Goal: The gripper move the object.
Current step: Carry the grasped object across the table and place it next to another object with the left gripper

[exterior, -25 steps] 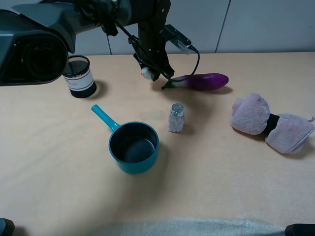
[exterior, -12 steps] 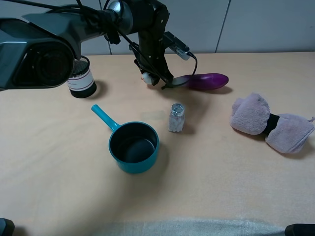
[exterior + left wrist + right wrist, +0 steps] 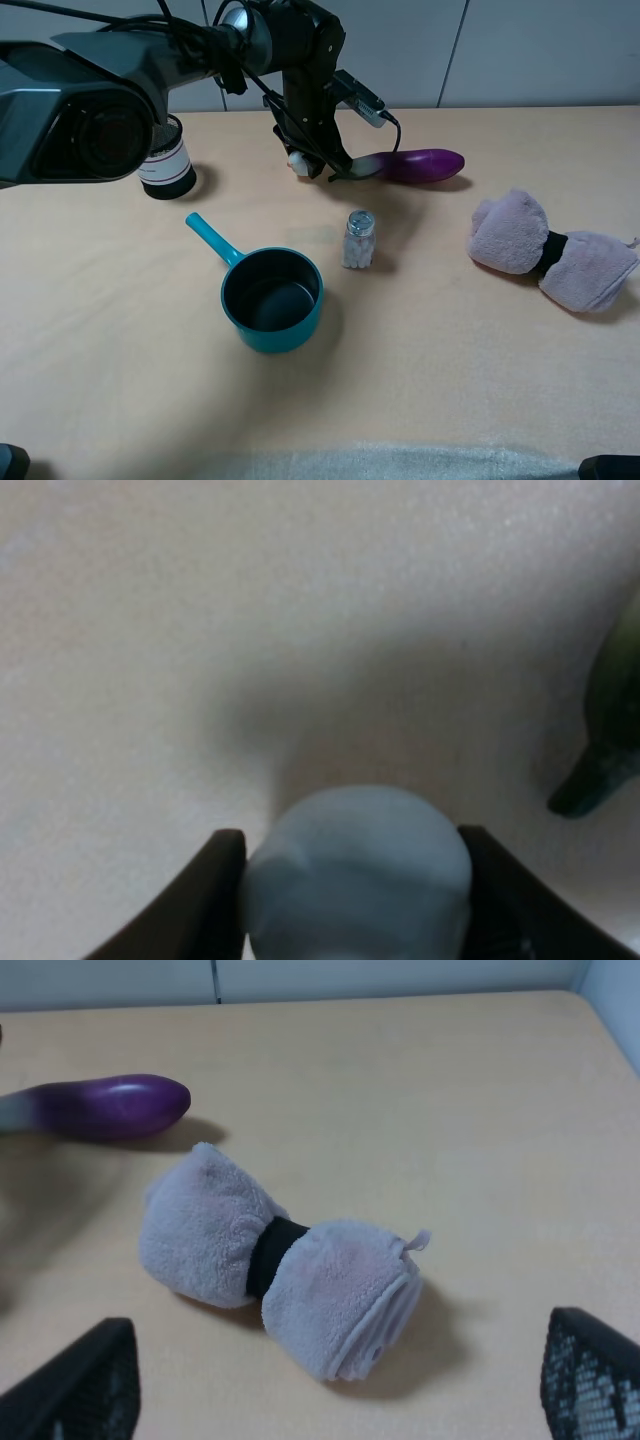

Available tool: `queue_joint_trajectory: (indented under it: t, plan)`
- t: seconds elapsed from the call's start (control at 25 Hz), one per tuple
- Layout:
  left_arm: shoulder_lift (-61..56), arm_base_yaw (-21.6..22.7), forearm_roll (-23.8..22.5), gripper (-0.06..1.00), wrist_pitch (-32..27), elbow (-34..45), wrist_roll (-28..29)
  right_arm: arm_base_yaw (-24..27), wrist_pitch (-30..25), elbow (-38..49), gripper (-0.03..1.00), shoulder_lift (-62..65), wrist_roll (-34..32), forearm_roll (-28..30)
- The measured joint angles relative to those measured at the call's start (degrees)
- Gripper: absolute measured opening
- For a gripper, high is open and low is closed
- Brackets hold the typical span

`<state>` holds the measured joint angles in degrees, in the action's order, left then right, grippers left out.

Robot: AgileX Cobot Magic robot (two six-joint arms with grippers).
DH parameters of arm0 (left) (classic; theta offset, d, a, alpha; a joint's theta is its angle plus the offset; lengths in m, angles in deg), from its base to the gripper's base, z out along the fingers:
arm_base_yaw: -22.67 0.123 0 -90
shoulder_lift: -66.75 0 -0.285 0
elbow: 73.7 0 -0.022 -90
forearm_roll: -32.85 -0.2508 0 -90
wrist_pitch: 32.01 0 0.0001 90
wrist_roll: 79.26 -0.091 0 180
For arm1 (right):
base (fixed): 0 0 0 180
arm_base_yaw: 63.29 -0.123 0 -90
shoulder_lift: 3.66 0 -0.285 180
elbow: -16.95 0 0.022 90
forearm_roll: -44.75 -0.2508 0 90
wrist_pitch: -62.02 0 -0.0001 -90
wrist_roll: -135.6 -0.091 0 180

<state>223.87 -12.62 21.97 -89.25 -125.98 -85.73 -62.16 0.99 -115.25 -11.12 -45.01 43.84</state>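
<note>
My left gripper (image 3: 304,164) hangs from the black arm at the back middle of the table, its tips close to the tabletop. It is shut on the tiny white toy duck (image 3: 297,160), right beside the eggplant's green stem. In the left wrist view the duck (image 3: 355,875) fills the gap between the two dark fingers (image 3: 222,880), just above the table. My right gripper (image 3: 340,1390) is open and empty; only its two dark fingertips show at the frame's corners, on the near side of the rolled towel.
A purple eggplant (image 3: 410,164) lies just right of the left gripper; its stem (image 3: 605,750) shows in the left wrist view. A glass salt shaker (image 3: 358,239), a teal saucepan (image 3: 270,297), a mesh cup (image 3: 160,155) and a rolled pink towel (image 3: 550,250) stand around.
My left gripper has sunk a little toward the table with the duck still in it. Nothing else has moved.
</note>
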Motion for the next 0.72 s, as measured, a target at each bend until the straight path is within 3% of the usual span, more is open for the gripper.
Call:
queue_joint_trajectory:
  t: [0.32, 0.72]
  plan:
    - [0.0, 0.0, 0.0, 0.47, -0.02, 0.0, 0.02, 0.0, 0.0, 0.0, 0.61, 0.0, 0.0, 0.0]
    - [0.0, 0.0, 0.0, 0.73, -0.07, 0.0, 2.77, 0.0, 0.0, 0.0, 0.61, 0.0, 0.0, 0.0]
